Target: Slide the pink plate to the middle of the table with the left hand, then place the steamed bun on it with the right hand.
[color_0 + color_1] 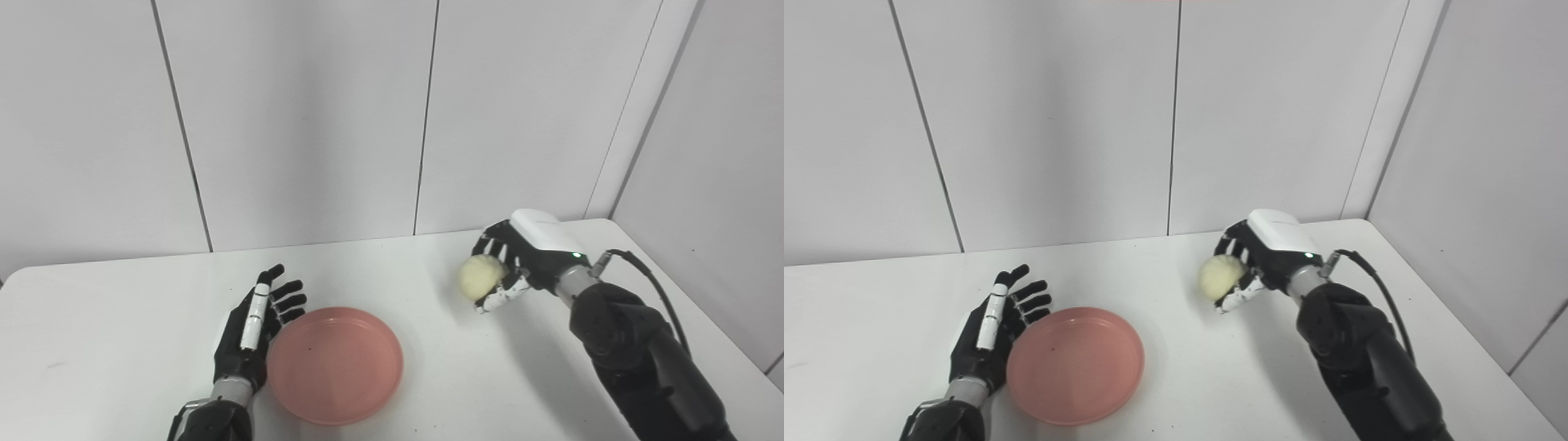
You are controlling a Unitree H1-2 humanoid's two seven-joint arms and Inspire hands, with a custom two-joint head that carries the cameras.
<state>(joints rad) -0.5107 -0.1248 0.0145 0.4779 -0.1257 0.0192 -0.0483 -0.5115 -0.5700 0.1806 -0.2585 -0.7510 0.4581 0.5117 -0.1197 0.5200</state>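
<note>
While the left hand (pixel 251 331) lies open against the pink plate (pixel 335 365), the right hand (pixel 511 263) cups the steamed bun (pixel 481 277) above the tabletop (pixel 429 380), right of the plate; the bun looks soft and light, so gentle pressure around its sides seems wise

No readable text, label, brand, number or sign is showing anywhere in either eye view.
</note>
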